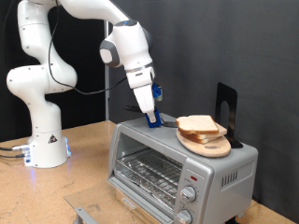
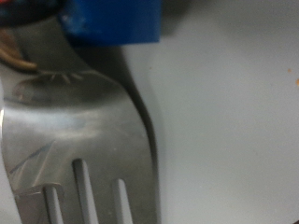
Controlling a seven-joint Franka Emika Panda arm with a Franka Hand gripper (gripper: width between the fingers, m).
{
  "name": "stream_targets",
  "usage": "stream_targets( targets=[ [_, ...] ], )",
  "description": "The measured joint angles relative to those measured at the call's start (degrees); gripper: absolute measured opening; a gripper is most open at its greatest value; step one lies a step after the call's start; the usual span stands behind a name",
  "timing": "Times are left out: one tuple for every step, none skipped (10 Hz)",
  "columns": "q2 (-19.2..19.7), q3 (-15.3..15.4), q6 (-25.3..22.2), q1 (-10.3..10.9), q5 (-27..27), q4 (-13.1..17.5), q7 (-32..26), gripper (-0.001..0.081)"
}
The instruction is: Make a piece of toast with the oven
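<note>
The silver toaster oven stands at the exterior view's lower right, its glass door open and the wire rack showing inside. Two pale bread slices lie stacked on a round wooden board on the oven's roof. My gripper points down at the roof just left of the board and is open at a black-handled tool. The wrist view shows the tool's slotted metal blade very close over the pale oven top. One of my blue fingertips is in sight there.
The robot's white base stands on the wooden table at the exterior view's left. A black upright stand rises behind the board. Two round knobs sit on the oven's front. A grey object lies at the table's bottom edge.
</note>
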Motion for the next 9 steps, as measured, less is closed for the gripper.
stream_targets(
  targets=[
    [0.1,-0.2,-0.4,0.0,0.2,0.0,-2.2,0.0806],
    [0.3,-0.4,-0.6,0.1,0.2,0.2,-4.2,0.0806],
    [0.6,-0.4,-0.7,0.1,0.3,0.4,-6.0,0.0806],
    [0.6,-0.4,-0.7,0.1,0.3,0.5,-6.9,0.0806],
    [0.7,-0.4,-0.7,0.1,0.3,0.5,-6.9,0.0806],
    [0.6,-0.4,-1.1,0.0,0.3,0.5,-6.9,0.0806],
    [0.6,-0.6,-1.6,0.0,0.4,0.5,-6.7,0.0806],
    [0.7,-0.7,-1.9,0.0,0.4,0.5,-6.3,0.0806],
    [0.7,-0.7,-1.9,-0.1,0.4,0.5,-5.9,0.0806]
  ],
)
